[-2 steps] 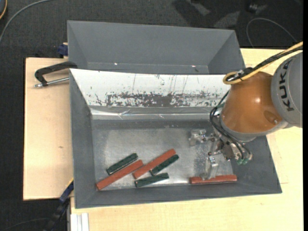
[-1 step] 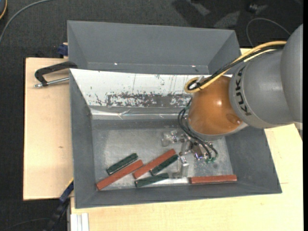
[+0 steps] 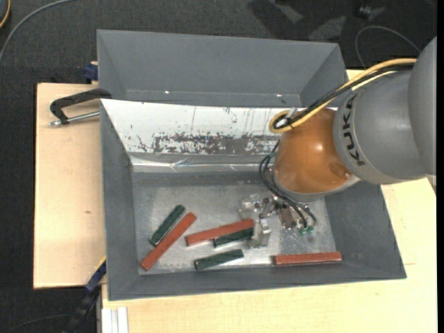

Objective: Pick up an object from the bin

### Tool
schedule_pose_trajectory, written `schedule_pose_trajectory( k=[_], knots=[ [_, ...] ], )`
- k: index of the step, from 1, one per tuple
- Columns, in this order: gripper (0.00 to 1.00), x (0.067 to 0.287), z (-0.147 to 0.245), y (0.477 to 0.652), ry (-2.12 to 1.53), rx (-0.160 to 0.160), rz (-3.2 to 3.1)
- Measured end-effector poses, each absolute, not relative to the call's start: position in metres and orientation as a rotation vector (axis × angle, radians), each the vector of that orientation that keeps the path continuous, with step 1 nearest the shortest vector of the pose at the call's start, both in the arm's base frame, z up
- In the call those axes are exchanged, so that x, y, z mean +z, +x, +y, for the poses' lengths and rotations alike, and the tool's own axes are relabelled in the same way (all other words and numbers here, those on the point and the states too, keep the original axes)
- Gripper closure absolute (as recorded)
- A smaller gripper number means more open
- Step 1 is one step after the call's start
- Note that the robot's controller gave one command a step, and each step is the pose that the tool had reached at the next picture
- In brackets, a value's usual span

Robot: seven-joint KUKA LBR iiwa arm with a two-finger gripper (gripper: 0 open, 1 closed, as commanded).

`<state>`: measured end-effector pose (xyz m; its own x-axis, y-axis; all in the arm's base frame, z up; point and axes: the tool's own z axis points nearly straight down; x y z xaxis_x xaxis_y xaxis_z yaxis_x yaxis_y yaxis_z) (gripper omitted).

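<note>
Sticks are lying scattered over the floor of the bin (image 3: 118, 207). Toward the left wall, a slanted dark green stick (image 3: 168, 225) and a long red stick (image 3: 168, 241) are lying side by side. Near the front wall, a second green stick (image 3: 218, 260) is resting alone. Around the middle, a shorter red stick (image 3: 218, 234) and a small green stick (image 3: 232, 238) are lying together, and my gripper (image 3: 264, 222) is hanging right at their right ends. I cannot tell whether it is spread or pressed together. Toward the front right corner, a flat red stick (image 3: 307, 258) is lying just beside my tool.
</note>
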<state>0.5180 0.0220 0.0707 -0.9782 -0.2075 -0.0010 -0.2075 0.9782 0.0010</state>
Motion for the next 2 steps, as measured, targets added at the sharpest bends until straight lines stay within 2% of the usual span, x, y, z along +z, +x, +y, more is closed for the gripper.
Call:
schedule_pose_trajectory(
  k=[1, 2],
  knots=[
    [1.00, 0.086, 0.022, 0.541, -0.888, 0.000, 3.005],
    [1.00, 0.228, -0.007, 0.559, -0.884, -0.006, 3.000]
  ],
)
